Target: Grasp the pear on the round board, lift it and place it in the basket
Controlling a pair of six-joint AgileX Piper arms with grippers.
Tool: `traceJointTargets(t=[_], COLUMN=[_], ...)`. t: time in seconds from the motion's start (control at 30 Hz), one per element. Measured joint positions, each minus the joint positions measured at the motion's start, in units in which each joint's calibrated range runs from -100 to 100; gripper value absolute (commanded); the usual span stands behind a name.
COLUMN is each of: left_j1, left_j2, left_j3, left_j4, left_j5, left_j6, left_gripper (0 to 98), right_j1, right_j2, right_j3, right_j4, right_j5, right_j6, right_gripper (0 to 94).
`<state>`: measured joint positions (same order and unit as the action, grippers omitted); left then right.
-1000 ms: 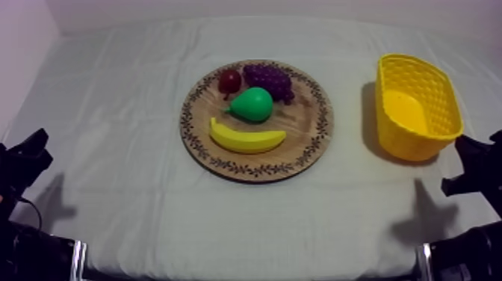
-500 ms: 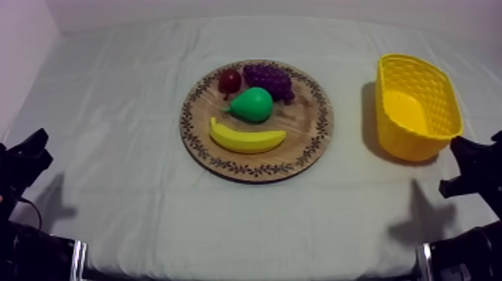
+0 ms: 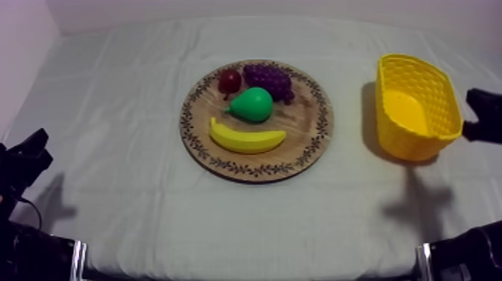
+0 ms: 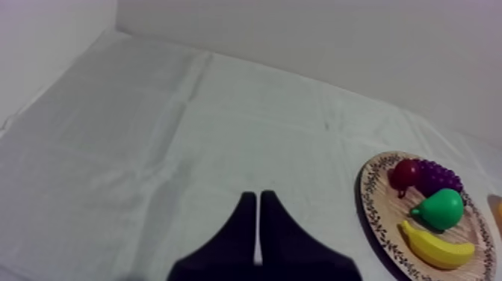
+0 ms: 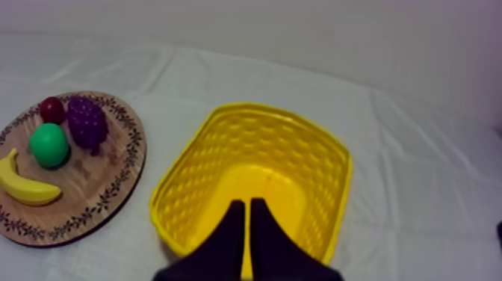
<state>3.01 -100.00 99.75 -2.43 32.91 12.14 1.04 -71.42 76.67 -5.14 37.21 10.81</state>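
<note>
The green pear (image 3: pixel 252 104) lies on the round wooden board (image 3: pixel 308 142) in the middle of the table, between the yellow banana (image 3: pixel 246 140) and the purple grapes (image 3: pixel 269 78). A small red fruit (image 3: pixel 229 80) sits beside the grapes. The yellow basket (image 3: pixel 414 106) stands at the right, with nothing in it. My right gripper (image 5: pixel 249 205) is shut and hangs over the basket (image 5: pixel 254 179); in the top view it (image 3: pixel 485 113) sits at the right edge beside the basket. My left gripper (image 4: pixel 258 199) is shut, high over bare cloth left of the board (image 4: pixel 373 217). The pear (image 4: pixel 442 208) and the pear (image 5: pixel 49 144) also show from the wrists.
The table's grey-white cloth (image 3: pixel 134 149) is bare to the left of and in front of the board. A pale wall (image 4: pixel 314 37) rises behind the table's far edge. My left arm (image 3: pixel 22 161) rests at the lower left.
My right arm has risen and moved back, from beside the basket's near end to beside its far half. The left arm and the fruit have not moved.
</note>
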Motion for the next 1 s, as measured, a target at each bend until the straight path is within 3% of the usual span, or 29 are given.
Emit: traceJointTargets(t=[0.27,0.63,1.0], left_j1=[0.0,0.0,0.0], left_j2=[0.0,0.0,0.0], left_j3=[0.0,0.0,0.0], left_j4=[0.00,0.00,0.00], left_j5=[0.0,0.0,0.0], left_j6=[0.0,0.0,0.0], left_gripper=[0.1,0.1,0.1], right_j1=[1.5,-2.8,-10.5], right_j2=[17.3,37.5,54.2], right_j3=[-21.6,-51.8,-70.0], right_j4=[-6.9,-8.5,-9.9], right_j5=[10.2,25.6,34.7], right_j6=[6.1,6.8,13.6], right_gripper=[0.5,0.5,0.5])
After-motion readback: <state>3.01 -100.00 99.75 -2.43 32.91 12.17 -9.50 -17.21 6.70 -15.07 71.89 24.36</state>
